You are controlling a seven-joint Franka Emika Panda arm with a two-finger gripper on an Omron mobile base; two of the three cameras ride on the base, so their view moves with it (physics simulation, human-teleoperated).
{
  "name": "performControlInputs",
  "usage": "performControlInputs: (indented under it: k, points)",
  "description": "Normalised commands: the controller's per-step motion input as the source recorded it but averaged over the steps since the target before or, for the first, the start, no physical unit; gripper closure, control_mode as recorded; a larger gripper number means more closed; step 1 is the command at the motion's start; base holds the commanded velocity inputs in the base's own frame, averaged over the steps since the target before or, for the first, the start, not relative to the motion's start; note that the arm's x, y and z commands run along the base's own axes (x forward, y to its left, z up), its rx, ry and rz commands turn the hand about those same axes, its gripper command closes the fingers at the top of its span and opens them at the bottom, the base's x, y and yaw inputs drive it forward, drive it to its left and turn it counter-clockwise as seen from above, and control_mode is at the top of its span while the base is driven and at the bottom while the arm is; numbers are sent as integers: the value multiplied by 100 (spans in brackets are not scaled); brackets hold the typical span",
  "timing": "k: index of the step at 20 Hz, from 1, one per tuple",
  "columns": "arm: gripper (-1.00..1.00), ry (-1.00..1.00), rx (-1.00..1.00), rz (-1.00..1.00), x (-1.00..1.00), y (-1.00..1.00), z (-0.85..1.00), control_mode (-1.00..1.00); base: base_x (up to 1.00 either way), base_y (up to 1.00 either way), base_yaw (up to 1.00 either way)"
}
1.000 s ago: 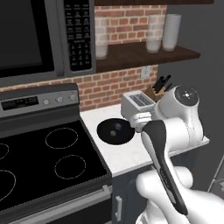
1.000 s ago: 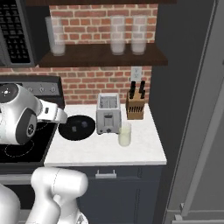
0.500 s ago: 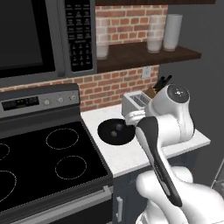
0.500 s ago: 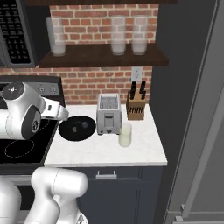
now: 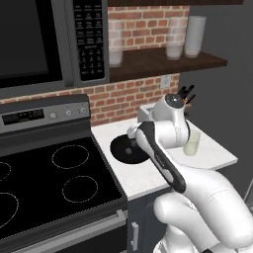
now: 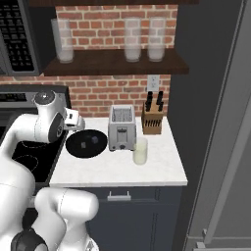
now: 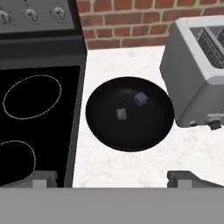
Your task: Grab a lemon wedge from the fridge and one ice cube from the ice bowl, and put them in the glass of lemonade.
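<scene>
Black ice bowl (image 7: 105,131) holds pale grey ice cubes (image 7: 122,114) on white speckled counter (image 7: 183,148) beside silver toaster (image 7: 197,78).

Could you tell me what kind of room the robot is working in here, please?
It looks like a home kitchen, computer-rendered. A black glass-top stove sits under a microwave, and the white counter beside it carries a toaster, a knife block and a black ice bowl.

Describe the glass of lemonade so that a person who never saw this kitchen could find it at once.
Start at the white counter right of the black stove. The silver toaster stands at its middle, and the glass of lemonade is just in front of its right corner. It is a small clear tumbler with pale yellowish liquid, unlike the taller frosted glasses on the shelf above.
</scene>
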Motion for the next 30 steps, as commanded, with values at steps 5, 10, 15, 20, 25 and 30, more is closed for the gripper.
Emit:
performControlInputs:
  k: [5, 10, 15, 20, 25, 30]
  points:
    - [-100, 5, -7, 1, 53, 25, -55, -100, 0, 0, 0]
    - [-100, 9, -7, 0, 25, 0, -51, -100, 0, 0, 0]
    - [-100, 16, -1, 0, 44, 0, -35, -100, 0, 0, 0]
    - [-100, 26, 0, 0, 11, -21, -15, -100, 0, 0, 0]
    - [-100, 21, 0, 0, 15, -7, -28, -100, 0, 0, 0]
    - [-100, 15, 0, 0, 1, 0, -25, -100, 0, 0, 0]
